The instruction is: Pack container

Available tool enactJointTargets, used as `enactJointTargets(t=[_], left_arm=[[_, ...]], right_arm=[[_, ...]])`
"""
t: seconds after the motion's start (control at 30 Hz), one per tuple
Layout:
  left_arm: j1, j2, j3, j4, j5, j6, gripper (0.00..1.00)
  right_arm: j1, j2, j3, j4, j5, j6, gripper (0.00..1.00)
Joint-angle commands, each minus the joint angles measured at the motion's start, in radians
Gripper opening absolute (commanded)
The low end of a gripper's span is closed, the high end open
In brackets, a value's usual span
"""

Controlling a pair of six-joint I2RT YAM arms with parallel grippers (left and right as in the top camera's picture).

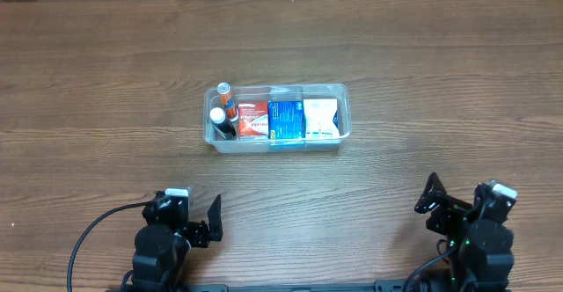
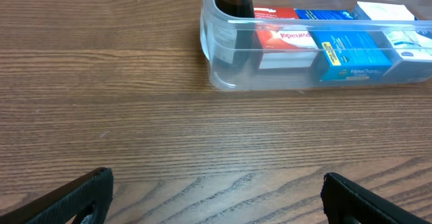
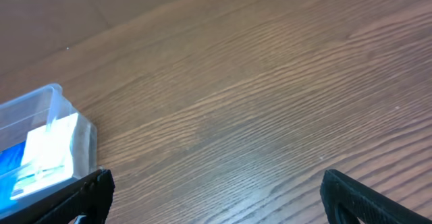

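- The left pincer (image 2: 216, 183) is spread wide. Its two black fingers sit at the lower corners of its wrist view, with bare wooden table (image 2: 101, 102) between them and nothing gripped.
- The right pincer (image 3: 216, 180) is also spread wide and empty, its fingers far apart over bare wood.
- The container (image 1: 344, 107) sits upright on the table with its mouth up. It is ahead of both pincers and touched by neither.
- Its long axis runs left to right, crosswise to the way both pincers face, so one long wall faces the arms.
- From the left pincer it lies ahead and off to the right. Its left short end is roughly straight ahead, and the rest stretches away rightward.
- From the right pincer it lies ahead and well to the left. Only its right-hand rounded corner shows at the left edge of that wrist view.
- The contents form a row along the long axis.
- At the end nearer the left pincer stands a dark bottle (image 1: 217, 118) with a white cap, and an orange-and-white tube (image 1: 225, 93) is just beyond it.
- Next come a red box (image 1: 252, 121), a blue box (image 1: 286, 120) and a white box (image 1: 321, 118), the last at the end nearer the right pincer.
- The three boxes stand close side by side.
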Motion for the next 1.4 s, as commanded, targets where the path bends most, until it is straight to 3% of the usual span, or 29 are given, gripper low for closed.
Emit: enactJointTargets(t=[0.0,0.2,1.37], left_arm=[[-0.009,-0.008,-0.006,0.000,-0.006,0.019,1.00],[-0.009,-0.008,-0.006,0.000,-0.006,0.019,1.00],[-0.009,-0.008,-0.006,0.000,-0.006,0.019,1.00]], right_arm=[[-0.004,-0.083,-0.080,0.010,-0.016,0.000,1.00],[-0.004,-0.082,-0.206,0.021,-0.016,0.000,1.00],[-0.004,-0.082,-0.205,0.024,-0.016,0.000,1.00]])
